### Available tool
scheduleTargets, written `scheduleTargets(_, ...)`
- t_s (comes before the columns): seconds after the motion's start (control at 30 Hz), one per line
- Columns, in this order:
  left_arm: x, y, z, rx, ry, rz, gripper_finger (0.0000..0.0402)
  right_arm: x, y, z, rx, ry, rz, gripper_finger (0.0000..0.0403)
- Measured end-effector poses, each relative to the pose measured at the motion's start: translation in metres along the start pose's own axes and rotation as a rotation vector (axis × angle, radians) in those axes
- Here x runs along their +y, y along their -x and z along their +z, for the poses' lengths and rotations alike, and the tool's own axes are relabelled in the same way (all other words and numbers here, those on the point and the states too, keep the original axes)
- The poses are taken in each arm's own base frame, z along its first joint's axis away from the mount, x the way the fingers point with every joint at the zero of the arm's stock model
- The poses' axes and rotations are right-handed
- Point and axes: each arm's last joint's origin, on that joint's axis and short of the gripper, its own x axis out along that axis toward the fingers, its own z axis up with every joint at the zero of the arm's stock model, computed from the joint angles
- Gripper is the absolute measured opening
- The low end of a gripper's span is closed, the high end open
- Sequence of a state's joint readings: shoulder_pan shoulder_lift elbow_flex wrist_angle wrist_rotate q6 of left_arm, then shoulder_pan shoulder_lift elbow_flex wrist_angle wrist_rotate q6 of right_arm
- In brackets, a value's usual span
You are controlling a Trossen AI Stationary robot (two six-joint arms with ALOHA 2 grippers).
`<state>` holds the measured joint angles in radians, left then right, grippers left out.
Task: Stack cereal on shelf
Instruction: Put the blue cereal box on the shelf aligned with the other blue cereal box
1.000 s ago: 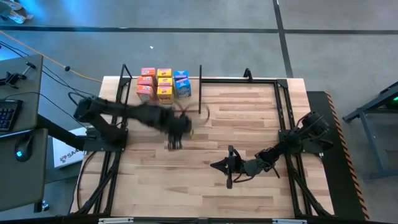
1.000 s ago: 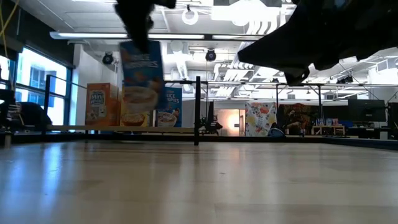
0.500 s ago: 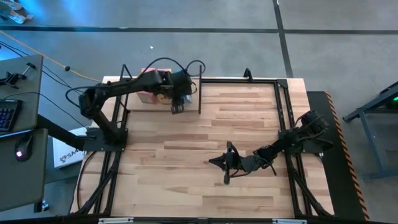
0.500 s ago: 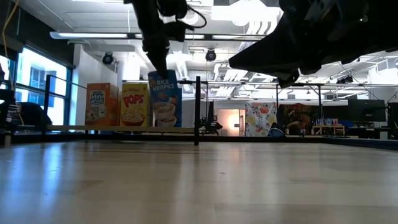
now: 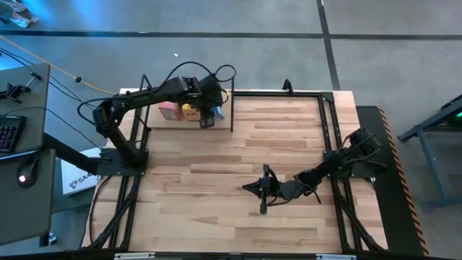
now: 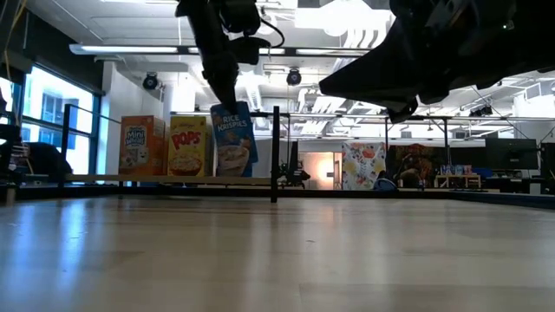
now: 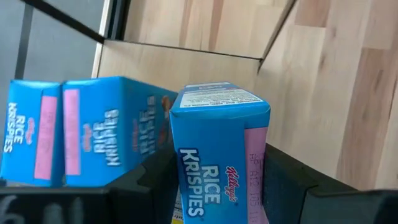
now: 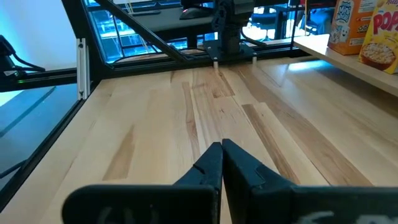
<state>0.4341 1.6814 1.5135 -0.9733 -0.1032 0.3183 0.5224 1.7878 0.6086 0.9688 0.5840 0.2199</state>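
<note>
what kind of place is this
Probably a robotics lab or workshop: a butcher-block table with two robot arms, open ceiling ducts over a big room, and a desk with keyboard beside the rig.

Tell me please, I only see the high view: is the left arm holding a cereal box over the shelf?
Observer: Yes. The left wrist view shows the left tool shut on a blue box that says Rice Krispies.
Operator: Is the box standing straight?
Observer: No. In the low view it leans, right beside the yellow box on the shelf.
Operator: What's the other arm doing?
Observer: The right wrist view shows the right tool shut and empty, well above the table.
</note>
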Motion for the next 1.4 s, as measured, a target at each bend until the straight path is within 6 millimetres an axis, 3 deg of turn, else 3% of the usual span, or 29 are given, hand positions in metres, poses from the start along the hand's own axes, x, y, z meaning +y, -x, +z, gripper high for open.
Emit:
scheduleTargets(0.53, 0.0, -0.002, 0.001, -0.002, 0.01, 0.004, 0.0171, 0.0, 0.0, 0.0, 0.002, -0.007, 0.006, 0.0002)
scheduleTargets(1.0, 0.002, -0.012, 0.001, 0.039, -0.025, 0.032, 0.0236, 0.0, 0.0, 0.0, 0.002, -0.007, 0.007, 0.0002)
scheduleTargets(1.2, 0.001, -0.001, 0.005, 0.055, -0.095, 0.138, 0.0236, 0.0, 0.0, 0.0, 0.003, -0.007, 0.009, 0.0002)
scheduleTargets(1.4, -0.008, 0.03, 0.008, -0.015, -0.108, 0.183, 0.0227, 0.0, 0.0, 0.0, 0.003, -0.007, 0.009, 0.0002)
